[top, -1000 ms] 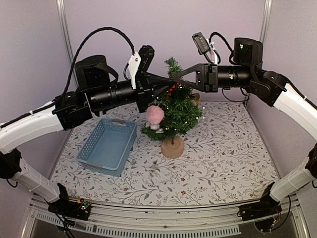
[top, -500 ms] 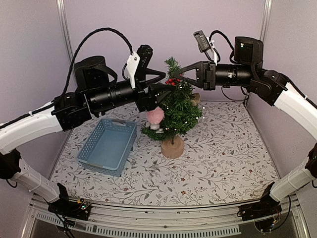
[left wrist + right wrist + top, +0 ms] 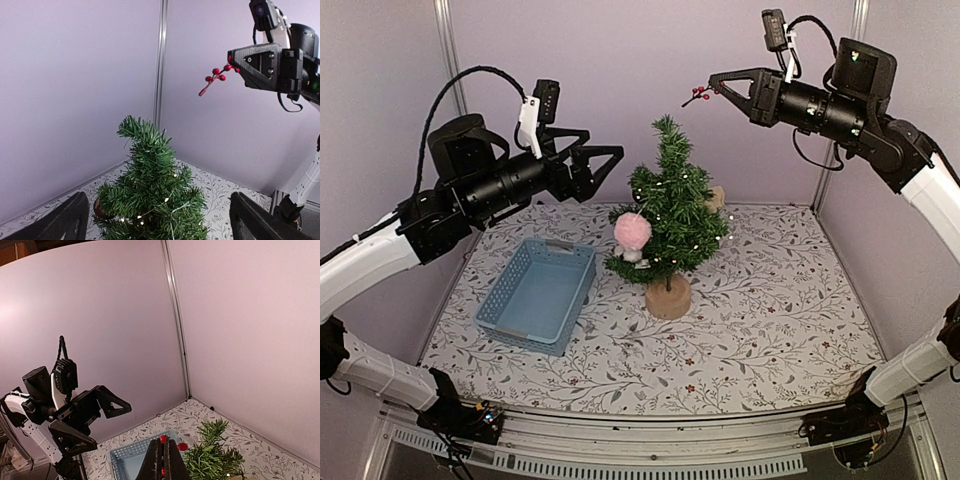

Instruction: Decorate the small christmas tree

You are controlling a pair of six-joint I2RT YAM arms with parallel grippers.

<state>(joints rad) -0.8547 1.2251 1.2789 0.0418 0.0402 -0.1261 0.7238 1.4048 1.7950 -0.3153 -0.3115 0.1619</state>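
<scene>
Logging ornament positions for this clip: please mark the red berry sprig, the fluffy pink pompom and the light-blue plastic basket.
red berry sprig (image 3: pixel 215 72): left wrist view, on a berry of the cluster.
fluffy pink pompom (image 3: pixel 633 231): top external view, its centre.
light-blue plastic basket (image 3: pixel 534 292): top external view, its bare floor.

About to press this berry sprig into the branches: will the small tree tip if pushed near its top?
Probably tips easily: the small christmas tree is tall over a narrow round base. Its bristly branches likely flex first, softening a push. The berry sprig in the right claw looks thin and bendy.
</scene>
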